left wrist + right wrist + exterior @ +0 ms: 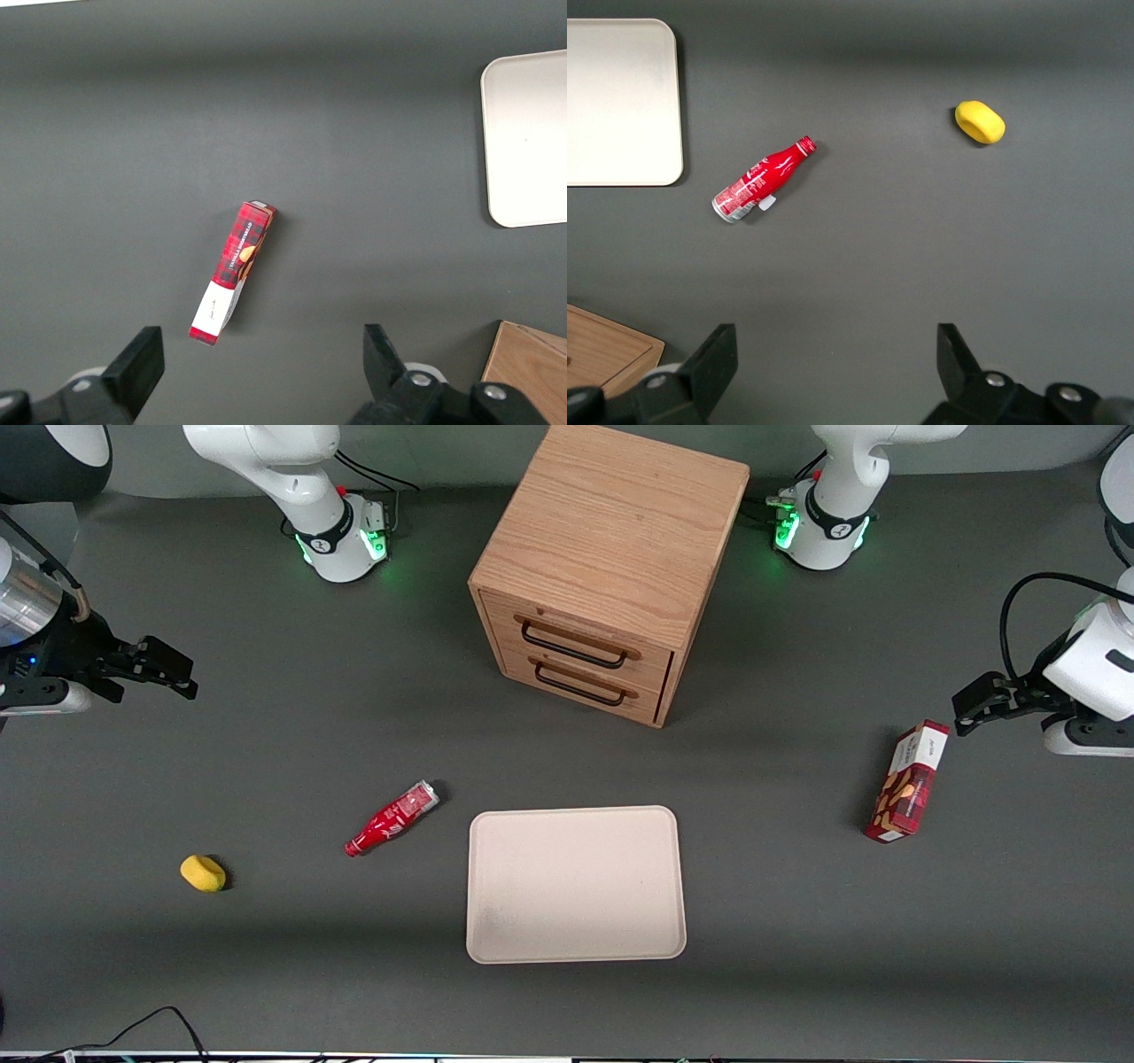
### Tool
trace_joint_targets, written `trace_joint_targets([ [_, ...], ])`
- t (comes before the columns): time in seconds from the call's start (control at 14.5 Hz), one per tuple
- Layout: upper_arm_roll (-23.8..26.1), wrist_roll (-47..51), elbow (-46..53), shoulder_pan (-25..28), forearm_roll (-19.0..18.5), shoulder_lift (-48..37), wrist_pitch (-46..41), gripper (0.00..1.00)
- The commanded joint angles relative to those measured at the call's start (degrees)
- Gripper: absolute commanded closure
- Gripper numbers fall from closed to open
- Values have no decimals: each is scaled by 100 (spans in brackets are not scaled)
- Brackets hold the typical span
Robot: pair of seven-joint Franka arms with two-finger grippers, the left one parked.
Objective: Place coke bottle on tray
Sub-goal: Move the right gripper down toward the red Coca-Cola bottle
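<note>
The gripper [837,376] hangs high with fingers spread, holding nothing (approach step). The coke bottle [761,180] lies below it, beside the tray [620,102]; next, descend over it.

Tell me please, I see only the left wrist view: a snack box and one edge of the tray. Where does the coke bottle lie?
Observer: The coke bottle lies on its side on the table, beside the tray, toward the working arm's end.
Operator: Is anything on the tray?
Observer: No, its whole surface is bare.
Operator: And the end effector?
Observer: The end effector hangs open and holds nothing. It is apart from the bottle and nearer to the front camera than it.
</note>
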Motion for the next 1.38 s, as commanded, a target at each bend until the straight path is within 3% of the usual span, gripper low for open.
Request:
trace_joint_targets([
  [0.0, -3, 118, 74, 15, 46, -7, -143, 0],
  [0.14, 14, 223, 101, 15, 64, 89, -125, 0],
  [0.28, -3, 338, 214, 23, 387, 344, -64, 0],
  [0.41, 14, 660, 364, 76, 468, 765, -11, 0],
  [0.9, 146, 4639, 259, 885, 372, 1855, 867, 0],
  [1.03, 146, 5554, 23, 1051, 337, 2111, 1235, 0],
  [1.17, 155, 6346, -250, 1148, 48, 2313, 1674, 0],
  [1.31, 146, 6639, -505, 1122, -24, 2489, 2167, 0],
])
